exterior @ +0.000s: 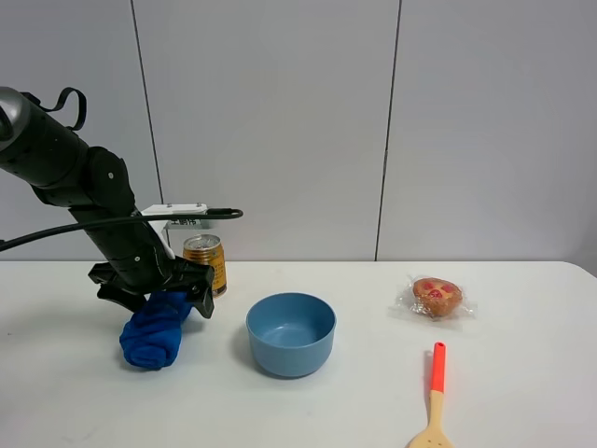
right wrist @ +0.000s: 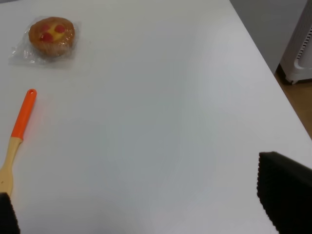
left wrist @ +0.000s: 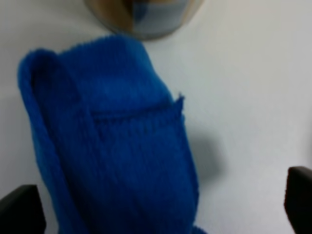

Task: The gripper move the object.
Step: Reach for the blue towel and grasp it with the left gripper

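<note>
Blue cloth [exterior: 152,338] sits bunched on the white table [exterior: 522,392], just left of the bowl [exterior: 291,333] with a small gap between them. The left gripper [exterior: 157,287] is down on top of it. One bowl, one can [exterior: 205,262] behind and to the bowl's left, one wrapped muffin [exterior: 437,297] well off to its right, and one spatula [exterior: 432,397] right of the bowl, nearer the front edge. There's bare tabletop between bowl and spatula.

Over to the left wrist: jaws spread wide, fingertips [left wrist: 19,209] flanking the cloth [left wrist: 117,156], not pinching it. The can [left wrist: 144,14] is just beyond.

Right wrist now: the right gripper [right wrist: 146,209] is spread wide too, over bare table, with the muffin [right wrist: 51,34] and spatula [right wrist: 19,131] ahead. The table edge [right wrist: 273,63] runs close on the side away from the bowl.
</note>
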{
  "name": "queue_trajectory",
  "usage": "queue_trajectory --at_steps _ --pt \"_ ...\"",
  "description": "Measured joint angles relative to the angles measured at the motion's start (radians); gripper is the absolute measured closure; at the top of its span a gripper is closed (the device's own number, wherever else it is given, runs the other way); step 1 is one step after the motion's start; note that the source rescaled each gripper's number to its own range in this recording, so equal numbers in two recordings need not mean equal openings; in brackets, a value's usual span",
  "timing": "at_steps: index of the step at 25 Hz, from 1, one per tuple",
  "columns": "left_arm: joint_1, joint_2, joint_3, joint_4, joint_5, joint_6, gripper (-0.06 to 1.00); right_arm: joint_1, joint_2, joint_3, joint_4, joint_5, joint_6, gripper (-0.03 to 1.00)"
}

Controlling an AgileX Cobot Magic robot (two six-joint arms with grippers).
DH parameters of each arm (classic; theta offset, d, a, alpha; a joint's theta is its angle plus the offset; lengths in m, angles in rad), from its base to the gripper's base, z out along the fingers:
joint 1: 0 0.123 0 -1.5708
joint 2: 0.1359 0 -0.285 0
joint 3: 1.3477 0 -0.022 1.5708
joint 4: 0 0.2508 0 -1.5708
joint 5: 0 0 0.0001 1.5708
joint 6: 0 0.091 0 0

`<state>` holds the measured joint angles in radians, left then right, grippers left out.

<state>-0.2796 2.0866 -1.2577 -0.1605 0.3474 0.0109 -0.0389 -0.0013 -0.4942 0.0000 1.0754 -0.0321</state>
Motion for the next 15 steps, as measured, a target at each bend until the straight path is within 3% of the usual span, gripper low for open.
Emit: queue_trajectory --at_steps 11,13,15 --pt "0.0 0.051 0.0 0.005 -0.019 0.0 -0.04 0.0 0.0 0.0 0.0 0.0 0.0 -0.03" --pt "0.0 0.051 0.0 0.005 -0.018 0.0 0.13 0.0 0.0 0.0 0.0 0.0 0.0 -0.03" --pt "0.0 0.051 0.0 0.005 -0.009 0.0 0.54 0.0 0.0 0.0 0.0 0.0 0.0 -0.03"
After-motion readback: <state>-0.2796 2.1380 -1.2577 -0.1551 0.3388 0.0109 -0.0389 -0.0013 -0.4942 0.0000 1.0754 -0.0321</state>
